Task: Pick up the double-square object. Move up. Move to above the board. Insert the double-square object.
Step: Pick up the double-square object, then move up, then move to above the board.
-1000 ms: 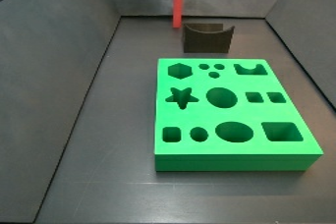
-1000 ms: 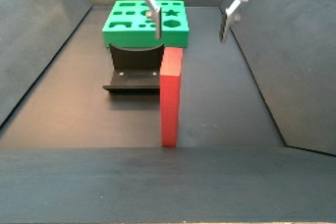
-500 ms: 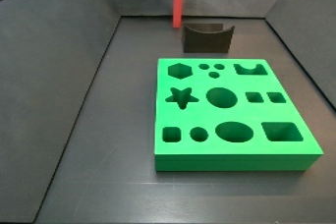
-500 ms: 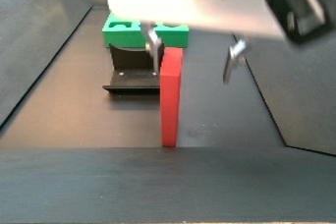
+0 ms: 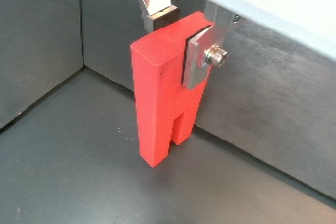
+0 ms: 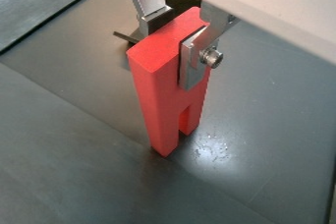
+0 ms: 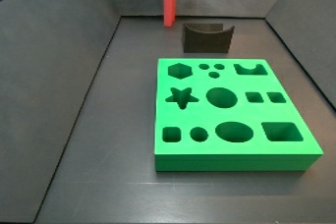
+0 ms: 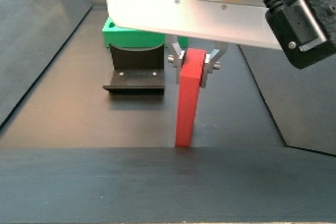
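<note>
Jaws of the gripper (image 5: 184, 39) around the upright double-square object (image 5: 163, 95).

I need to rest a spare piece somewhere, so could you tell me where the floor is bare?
Free: the wide dark strip between the board and the far side wall, and the floor in front of the board. Crowded: the back, where the gripper holds the double-square object upright beside the fixture.

tool (image 8: 194, 61): at worktop's far end, closed on upright double-square object (image 8: 191, 100) | between it and board (image 7: 233, 110): fixture (image 7: 207, 36), just beside the bar | board top: bare, open from above | worktop (image 7: 98, 130): open lane beside board | limits: dark walls (image 7: 53, 31) close around
</note>
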